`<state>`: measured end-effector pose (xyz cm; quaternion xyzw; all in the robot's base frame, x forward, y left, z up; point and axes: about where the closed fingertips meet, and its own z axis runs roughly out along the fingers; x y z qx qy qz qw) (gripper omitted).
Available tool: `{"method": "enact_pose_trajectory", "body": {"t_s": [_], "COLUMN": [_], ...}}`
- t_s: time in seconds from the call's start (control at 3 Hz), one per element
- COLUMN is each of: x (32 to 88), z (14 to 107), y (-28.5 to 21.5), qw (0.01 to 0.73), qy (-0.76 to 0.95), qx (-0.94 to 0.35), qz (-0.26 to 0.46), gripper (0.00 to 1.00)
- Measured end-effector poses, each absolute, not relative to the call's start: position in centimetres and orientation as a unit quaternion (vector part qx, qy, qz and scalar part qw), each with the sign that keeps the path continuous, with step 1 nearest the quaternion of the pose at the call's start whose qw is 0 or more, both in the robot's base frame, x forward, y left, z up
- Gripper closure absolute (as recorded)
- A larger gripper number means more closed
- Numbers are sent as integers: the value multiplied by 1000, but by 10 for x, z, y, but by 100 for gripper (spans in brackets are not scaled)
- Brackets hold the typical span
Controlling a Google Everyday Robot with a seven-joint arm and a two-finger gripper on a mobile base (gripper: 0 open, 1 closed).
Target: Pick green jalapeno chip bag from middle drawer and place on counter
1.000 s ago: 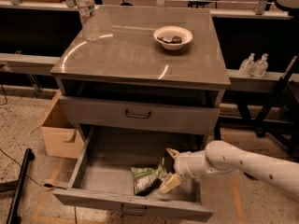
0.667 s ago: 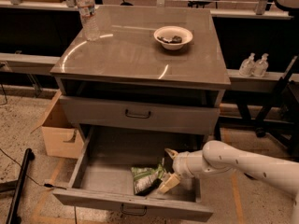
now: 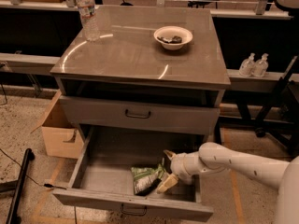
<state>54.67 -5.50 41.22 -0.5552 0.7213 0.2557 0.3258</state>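
Place: lab workspace | cues: speckled floor point(image 3: 28, 120), cardboard box point(image 3: 58, 134), bench point(image 3: 280, 76) with pump bottles point(image 3: 254, 65) | jaws: inside middle drawer point(image 3: 112, 171)

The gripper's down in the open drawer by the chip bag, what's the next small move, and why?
Probably close the gripper. It sits in the open middle drawer, fingers spread either side of the right end of the green jalapeno chip bag, and the bag lies on the drawer floor. Gripping seems needed before lifting toward the counter.

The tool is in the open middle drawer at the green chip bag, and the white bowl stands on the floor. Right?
No: the camera view shows the white bowl on the counter. The tool is indeed in the middle drawer at the green chip bag.
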Motion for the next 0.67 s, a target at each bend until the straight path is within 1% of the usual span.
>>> {"method": "enact_pose_trajectory", "body": {"t_s": [0.33, 0.67], "x": [549, 546], "z": [401, 395], "y": [-51, -44], "qw": [326, 324], "qy": [721, 712], "qx": [-553, -560], "qz": [262, 275], "gripper": [20, 41]}}
